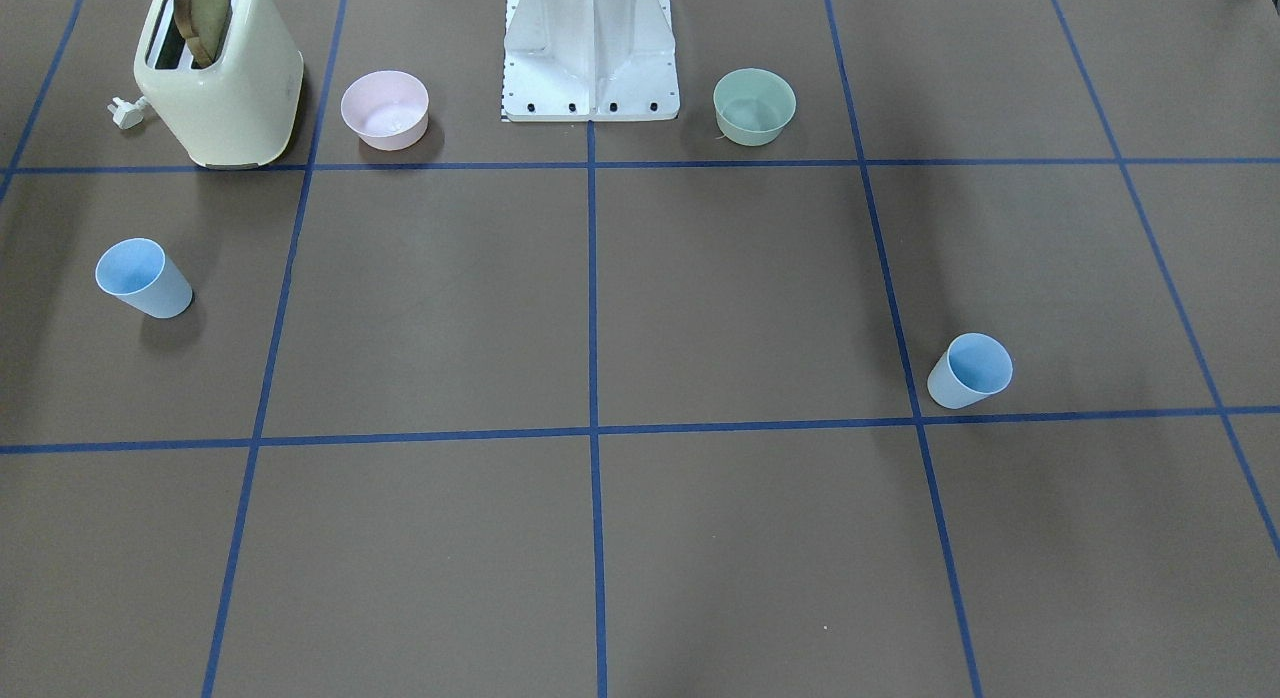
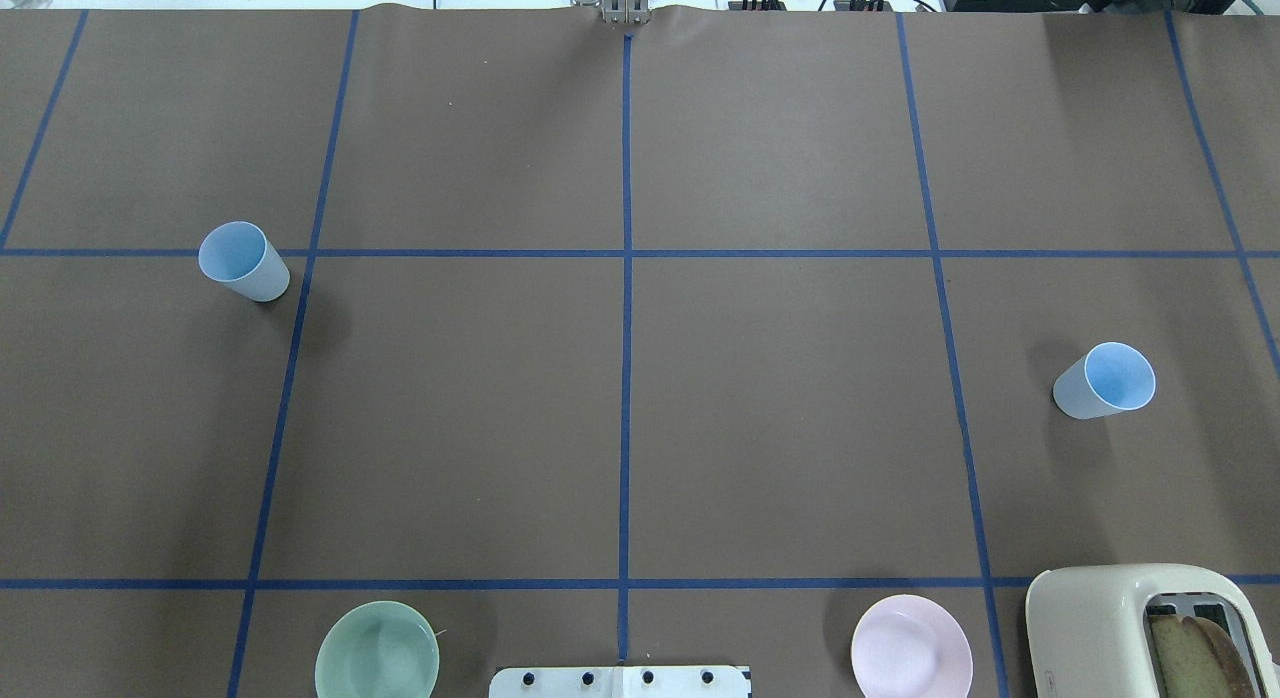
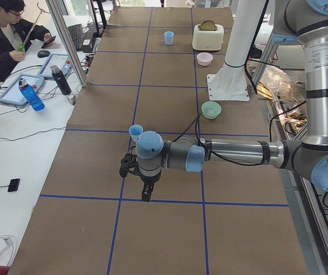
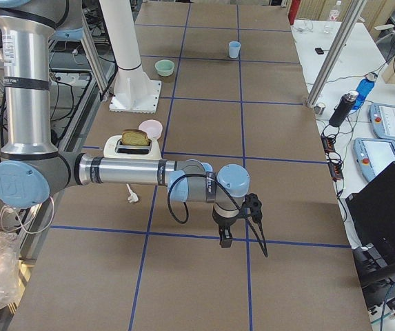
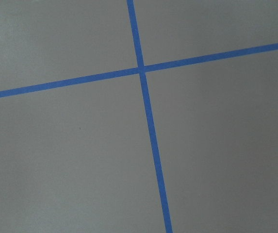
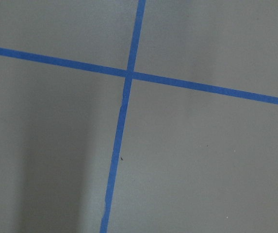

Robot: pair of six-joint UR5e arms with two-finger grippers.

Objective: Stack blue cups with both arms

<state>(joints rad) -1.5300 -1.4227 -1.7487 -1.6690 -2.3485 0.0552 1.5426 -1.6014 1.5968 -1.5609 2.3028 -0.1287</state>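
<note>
The left hand (image 3: pixel 130 168) hangs over a tape crossing on the table (image 2: pixel 780 408), and whether it is spread or pressed together cannot be told. The left blue cup (image 2: pixel 243 261) stands upright and ungripped on the table's left side. The green bowl (image 2: pixel 377 650) and pink bowl (image 2: pixel 911 647) sit along the robot's edge. The right blue cup (image 2: pixel 1105 380) stands upright and ungripped on the right side, well apart from the left one, with the toaster (image 2: pixel 1150 628) nearer the robot; the right hand (image 4: pixel 252 207) hangs over another tape crossing, its state likewise impossible to tell.
</note>
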